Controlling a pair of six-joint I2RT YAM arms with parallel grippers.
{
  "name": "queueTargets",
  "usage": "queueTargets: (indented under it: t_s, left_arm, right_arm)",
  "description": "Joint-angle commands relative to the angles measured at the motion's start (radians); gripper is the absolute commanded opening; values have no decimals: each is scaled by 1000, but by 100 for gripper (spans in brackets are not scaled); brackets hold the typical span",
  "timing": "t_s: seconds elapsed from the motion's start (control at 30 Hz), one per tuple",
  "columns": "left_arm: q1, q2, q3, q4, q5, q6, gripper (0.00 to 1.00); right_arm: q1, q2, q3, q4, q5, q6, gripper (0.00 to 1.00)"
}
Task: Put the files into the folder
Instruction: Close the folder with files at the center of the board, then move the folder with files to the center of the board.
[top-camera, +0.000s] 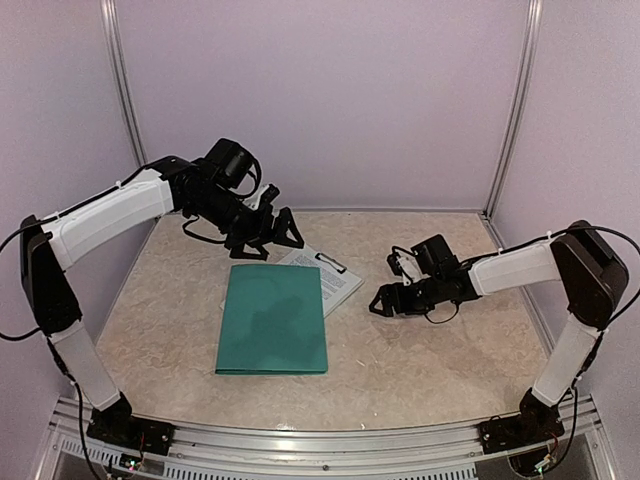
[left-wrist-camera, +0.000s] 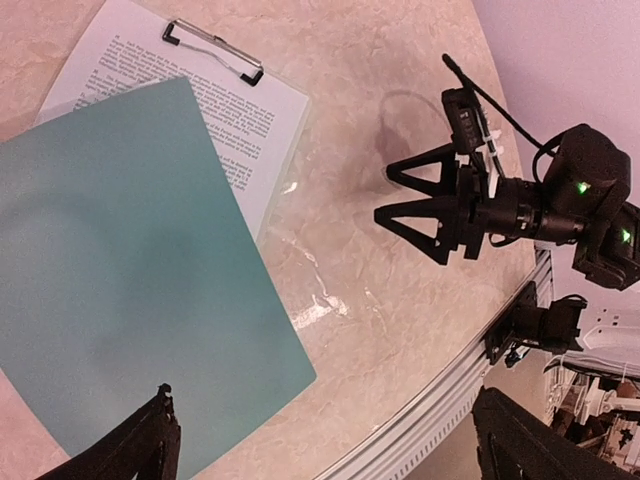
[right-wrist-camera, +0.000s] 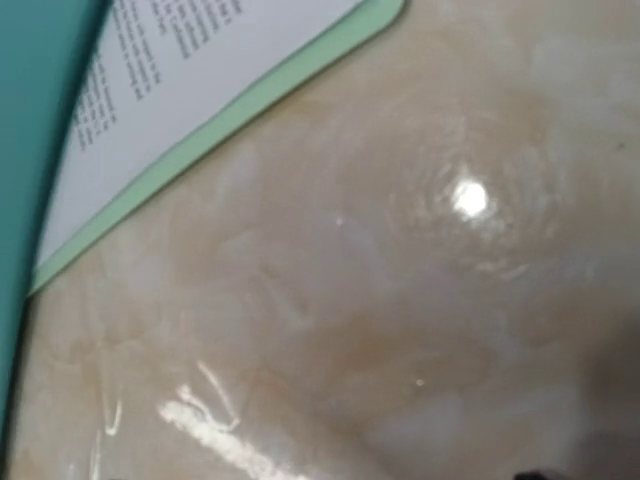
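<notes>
The dark teal folder (top-camera: 272, 318) lies shut and flat in the middle of the table, and it fills the left of the left wrist view (left-wrist-camera: 120, 270). The files are hidden; no loose sheet shows. My left gripper (top-camera: 270, 240) hovers open above the folder's far edge, its fingertips (left-wrist-camera: 150, 440) spread to the bottom corners of its own view with nothing between them. My right gripper (top-camera: 383, 298) is low over the bare table to the right of the folder, open and empty, its two black fingers apart (left-wrist-camera: 385, 195). The folder's edge (right-wrist-camera: 30, 100) and part of a clipboard show in the right wrist view.
A pale mint clipboard (right-wrist-camera: 250, 100) with a printed white sheet (top-camera: 335, 280) under its wire clip (left-wrist-camera: 213, 50) lies behind the folder, partly covered by it. The aluminium rail (top-camera: 320, 440) runs along the near table edge. Lilac walls close the back and sides.
</notes>
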Motion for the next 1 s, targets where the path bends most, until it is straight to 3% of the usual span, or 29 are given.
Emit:
queueTargets:
  t_s: [0.0, 0.23, 0.33, 0.5, 0.8, 0.97]
  left_arm:
    - [18, -96, -188, 143, -69, -37, 99]
    - [19, -237, -509, 366, -263, -153, 99]
    - [43, -289, -582, 356, -348, -212, 99]
    - [95, -325, -666, 321, -368, -248, 99]
    - [153, -336, -848, 400, -253, -310, 96]
    - [149, -265, -873, 465, -162, -315, 96]
  right_arm:
    - [10, 3, 59, -1, -20, 7, 79]
    - [93, 75, 146, 41, -44, 35, 74]
    - [139, 145, 196, 48, -47, 52, 74]
    - [207, 224, 249, 72, -56, 85, 75]
    - [314, 306, 274, 109, -56, 152, 75]
    - [336, 307, 244, 156, -50, 194, 74]
